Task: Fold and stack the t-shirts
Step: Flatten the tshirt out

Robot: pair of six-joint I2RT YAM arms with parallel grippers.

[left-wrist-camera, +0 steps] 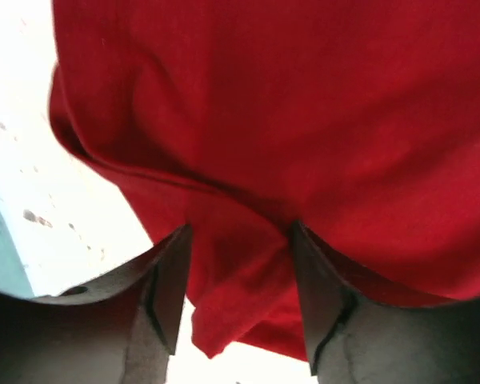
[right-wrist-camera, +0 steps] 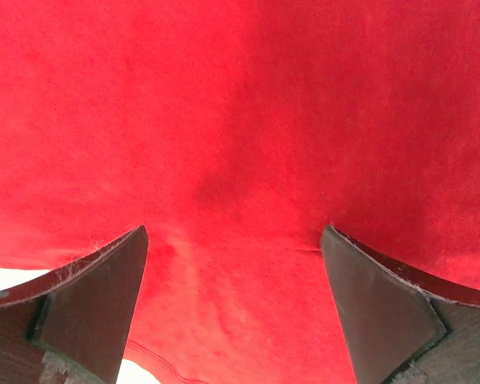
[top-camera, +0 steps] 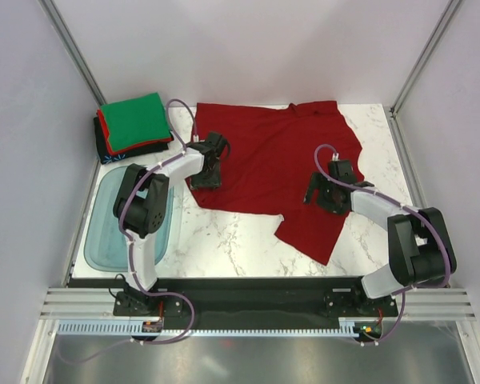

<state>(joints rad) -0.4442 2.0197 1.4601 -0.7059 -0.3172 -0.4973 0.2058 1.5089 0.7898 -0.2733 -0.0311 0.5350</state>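
Both spread open: left gripper (left-wrist-camera: 240, 232) straddles an edge fold of the dark red t-shirt (top-camera: 264, 160), right gripper (right-wrist-camera: 234, 232) over its flat cloth.

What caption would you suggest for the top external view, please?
Left pincer and right pincer over the spread dark red t-shirt; folded stack far left.

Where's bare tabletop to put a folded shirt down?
Bare table at the front, between the tub and the dark red shirt; a narrower strip along the right edge. Back left is crowded by the folded stack.
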